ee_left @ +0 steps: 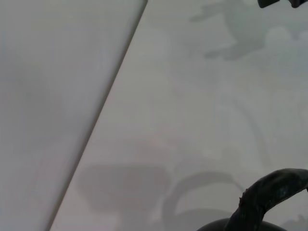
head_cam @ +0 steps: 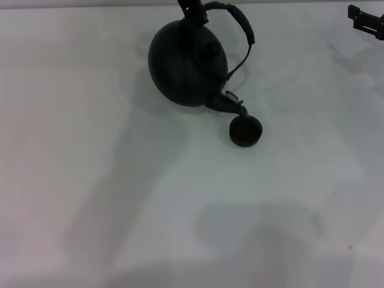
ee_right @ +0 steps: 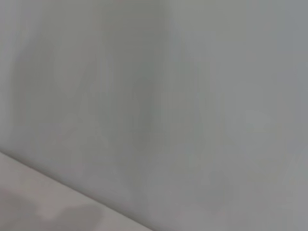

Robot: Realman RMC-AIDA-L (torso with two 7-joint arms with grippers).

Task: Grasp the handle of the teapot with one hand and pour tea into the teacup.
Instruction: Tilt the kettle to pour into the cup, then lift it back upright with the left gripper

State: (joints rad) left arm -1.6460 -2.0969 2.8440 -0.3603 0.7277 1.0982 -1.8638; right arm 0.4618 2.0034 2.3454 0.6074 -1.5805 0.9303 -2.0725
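White tabletop (head_cam: 90,198) fills the head view, blotched with soft grey shadows. At its far edge the left gripper (head_cam: 193,8) comes down onto the handle (head_cam: 240,25); its fingers are clamped on the hoop. From the handle hangs the teapot (head_cam: 187,62), tipped over with its spout (head_cam: 228,103) pointing down toward the robot and to the right. The spout's lip sits just over the far rim of the teacup (head_cam: 246,131), which stands upright on the table. The right gripper (head_cam: 366,19) is well apart, at the far right corner.
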